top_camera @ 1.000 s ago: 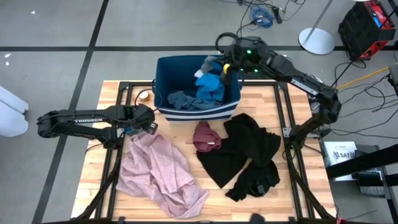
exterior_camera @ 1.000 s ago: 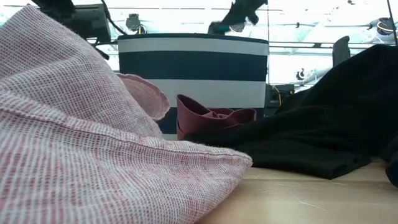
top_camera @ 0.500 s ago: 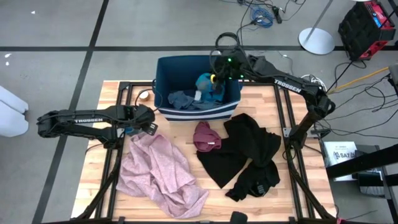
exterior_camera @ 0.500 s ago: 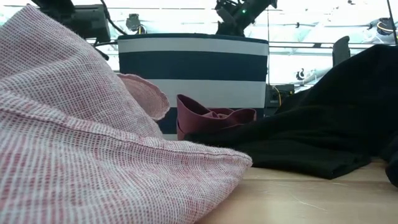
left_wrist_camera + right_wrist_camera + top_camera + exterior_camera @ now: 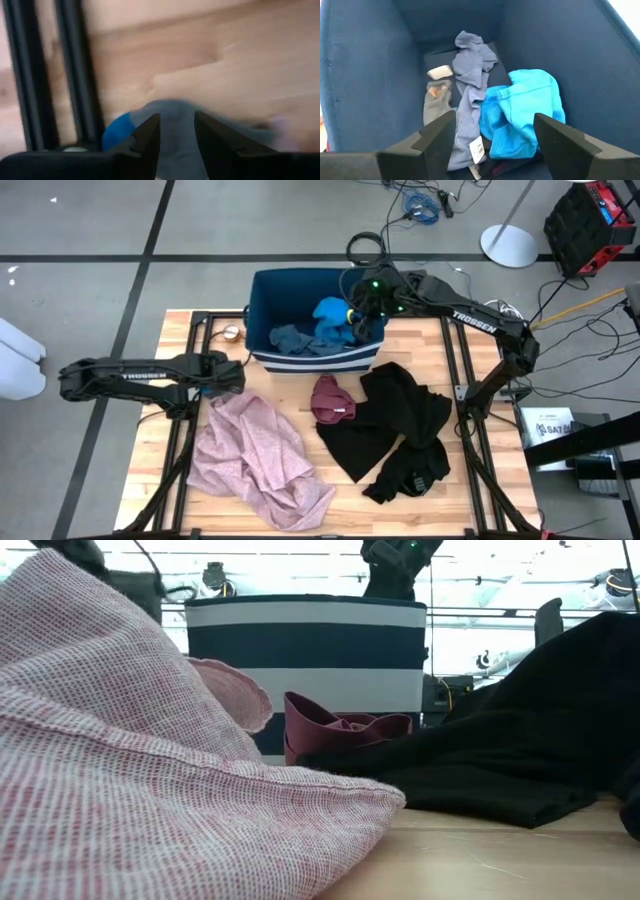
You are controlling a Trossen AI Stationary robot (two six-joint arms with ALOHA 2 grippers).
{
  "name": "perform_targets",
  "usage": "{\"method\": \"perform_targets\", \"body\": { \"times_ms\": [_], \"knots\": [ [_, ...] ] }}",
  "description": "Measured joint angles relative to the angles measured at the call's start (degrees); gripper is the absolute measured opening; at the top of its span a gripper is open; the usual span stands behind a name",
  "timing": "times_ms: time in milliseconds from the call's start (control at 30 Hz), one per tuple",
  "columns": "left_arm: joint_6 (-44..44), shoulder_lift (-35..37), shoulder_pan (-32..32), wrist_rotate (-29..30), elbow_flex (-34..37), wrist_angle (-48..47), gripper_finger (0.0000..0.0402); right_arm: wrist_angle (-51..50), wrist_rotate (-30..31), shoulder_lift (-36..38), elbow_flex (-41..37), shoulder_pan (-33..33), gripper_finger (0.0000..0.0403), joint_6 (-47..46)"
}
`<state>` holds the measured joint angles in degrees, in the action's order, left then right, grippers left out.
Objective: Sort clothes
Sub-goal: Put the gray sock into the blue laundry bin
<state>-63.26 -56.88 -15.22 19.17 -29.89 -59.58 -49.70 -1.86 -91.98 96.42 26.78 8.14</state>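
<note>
Just changed: release of the teal piece [image 5: 333,315]. A second ago still clamped in the right tool [image 5: 352,310] above the far rim of the dark blue bin [image 5: 262,310]; half a second ago already sinking. Now lying inside the bin, free of the fingers. Right tool hanging over the bin's right side with the fingers wide apart and nothing between them, as seen clearly in the right wrist view.

Meaning for the task, as a judgement: one more piece sorted, right arm free for the next garment. Still much left on the table [image 5: 300,385].

Look of the teal piece: bright, soft, crumpled into a loose lump against the bin's right wall, partly on top of a grey-blue piece [image 5: 292,338] stretched long over the bin's floor. Small white label visible near the lower edge of the two.

Still waiting on the table: large pale pink garment [image 5: 255,455] at the front left, maroon piece [image 5: 332,400] just in front of the bin, black garments [image 5: 395,420] spread to the right and touching the maroon one.

Left tool [image 5: 228,375] low at the left side, just beside the pink garment's far edge, shifted only a little. Fingers partly apart with something greyish blue between them – gripped or only lying behind, cannot tell.
</note>
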Motion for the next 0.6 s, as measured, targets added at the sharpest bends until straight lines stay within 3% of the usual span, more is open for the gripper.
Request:
{"method": "perform_targets", "body": {
  "times_ms": [333,600],
  "knots": [
    [-6.3,-0.1,0.0,-0.8,8.6,9.6,0.013,-0.4,0.0,0.0,0.0,-1.0,0.0252,0.2],
    [-1.3,0.1,0.0,-4.5,12.1,13.1,0.0129,-0.4,0.0,0.0,0.0,-1.1,0.0252,0.2]
  ]
}}
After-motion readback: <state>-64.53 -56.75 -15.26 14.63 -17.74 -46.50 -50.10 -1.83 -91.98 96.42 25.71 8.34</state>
